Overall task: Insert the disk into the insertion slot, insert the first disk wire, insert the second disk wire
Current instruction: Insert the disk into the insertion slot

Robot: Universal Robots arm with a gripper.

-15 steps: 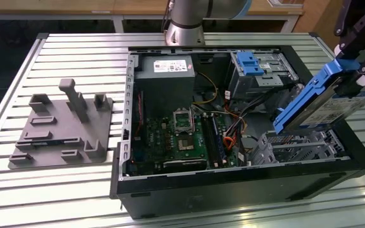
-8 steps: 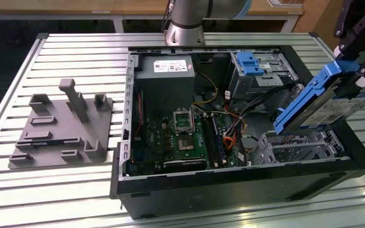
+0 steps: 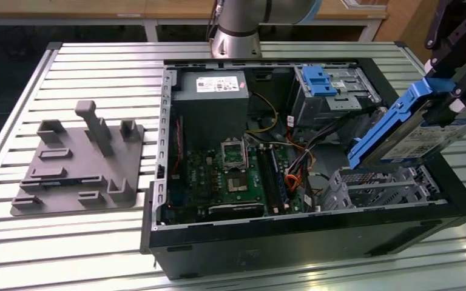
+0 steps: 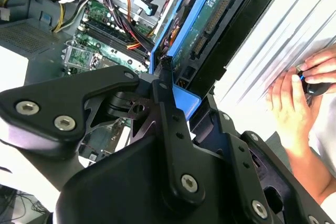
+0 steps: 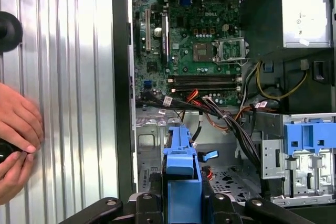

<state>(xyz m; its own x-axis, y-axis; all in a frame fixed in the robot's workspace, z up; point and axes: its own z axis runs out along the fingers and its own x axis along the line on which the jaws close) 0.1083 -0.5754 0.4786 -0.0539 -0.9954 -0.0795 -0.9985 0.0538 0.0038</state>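
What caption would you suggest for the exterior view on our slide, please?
The gripper holds the disk, tilted, above the perforated insertion slot in the open computer case.

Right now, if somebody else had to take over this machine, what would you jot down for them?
The hand is shut on the disk and holds it tilted in the air above the open computer case, at the exterior view's right.
The insertion slot, the small perforated cage, sits just below the disk.
Done: the disk is picked up.
Left: the disk is not yet in the slot. Its connector is bare, and the wires lie loose in the case.
Note: a person's hand rests on the table beside the case.
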